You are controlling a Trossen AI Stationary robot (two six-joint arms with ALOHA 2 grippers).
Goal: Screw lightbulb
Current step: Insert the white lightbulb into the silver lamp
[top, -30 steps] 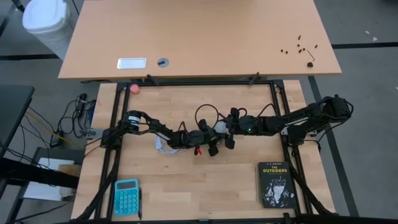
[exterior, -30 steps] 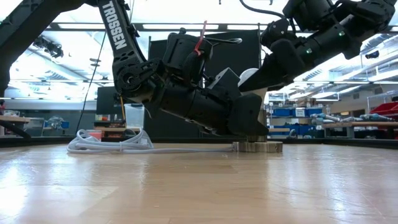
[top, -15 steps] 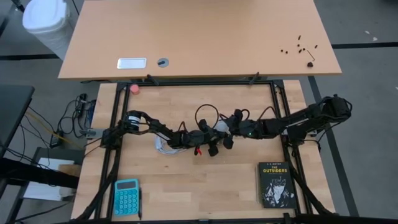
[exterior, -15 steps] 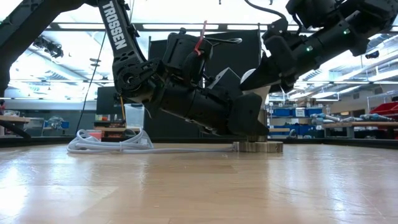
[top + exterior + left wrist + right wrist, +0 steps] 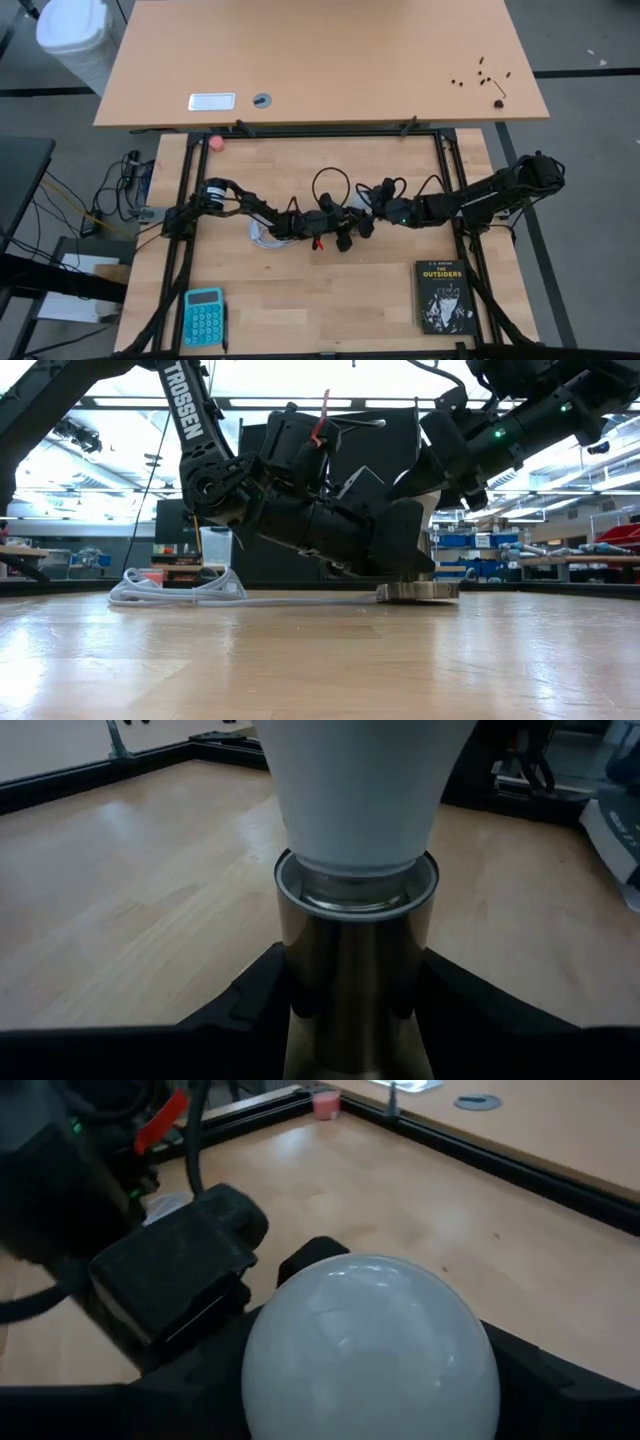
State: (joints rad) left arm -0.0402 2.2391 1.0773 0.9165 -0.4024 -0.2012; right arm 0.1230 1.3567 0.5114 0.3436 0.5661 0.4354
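Left wrist view: lightbulb (image 5: 360, 790) stands upright with its base seated in the metallic socket (image 5: 355, 935), and the left tool (image 5: 355, 990) is clamped on that socket. Right wrist view: right tool (image 5: 370, 1380) has its fingers closed around the globe of the lightbulb (image 5: 365, 1345). High view: both tools meet mid-surface (image 5: 300, 290); a book (image 5: 443, 296) and calculator (image 5: 203, 316) lie well apart.

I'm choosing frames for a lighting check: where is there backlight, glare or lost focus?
Low view: bright windows and ceiling lights behind leave both arms as dark silhouettes above the socket base. Left wrist view: the lightbulb is soft, close to the lens; the metal socket shows dim reflections. Right wrist view: the bulb's globe carries faint highlights. High view: even light, no strong shadows.
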